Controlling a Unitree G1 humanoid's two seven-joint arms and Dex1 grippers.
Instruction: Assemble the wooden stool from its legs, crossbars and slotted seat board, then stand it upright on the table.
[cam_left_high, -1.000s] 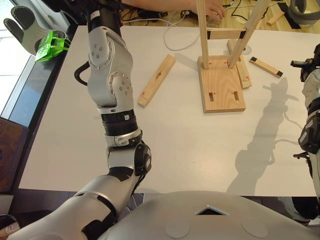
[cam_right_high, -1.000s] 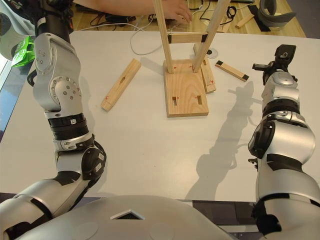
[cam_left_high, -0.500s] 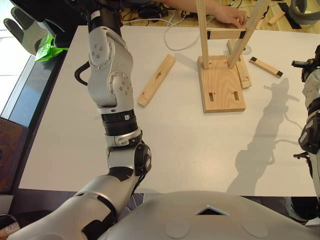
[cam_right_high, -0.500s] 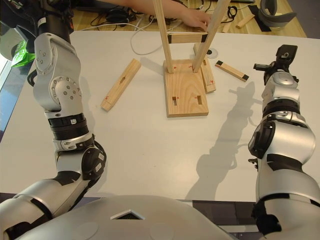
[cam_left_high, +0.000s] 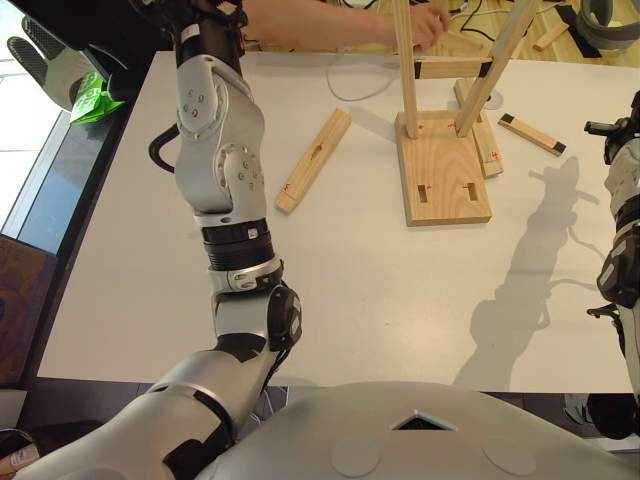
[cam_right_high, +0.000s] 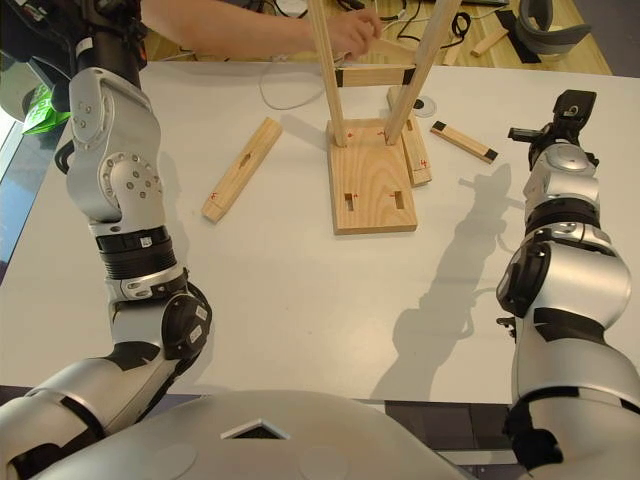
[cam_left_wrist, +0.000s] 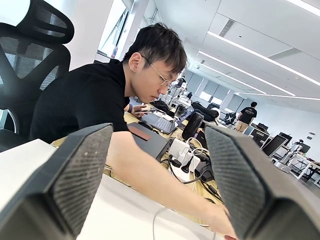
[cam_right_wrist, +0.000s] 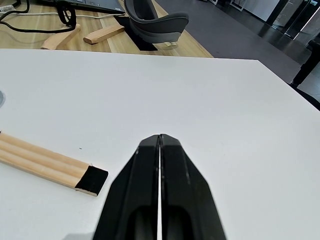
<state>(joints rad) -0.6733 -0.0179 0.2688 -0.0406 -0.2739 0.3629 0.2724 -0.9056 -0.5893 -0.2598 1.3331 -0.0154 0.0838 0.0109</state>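
The seat board is lying flat on the counter, far side, with two legs standing in it and a crossbar bridging them. A person's hand is beyond the legs, over the wooden desk behind. The left claw is being held wide open, while the right claw is being held clenched on nothing, near a black-tipped bar.

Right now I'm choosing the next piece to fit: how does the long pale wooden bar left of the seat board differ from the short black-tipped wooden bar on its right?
The long pale wooden bar is longer and thicker than the short black-tipped wooden bar. The long bar has a slot in its face; the short bar has black ends. Both lie flat on the white table.
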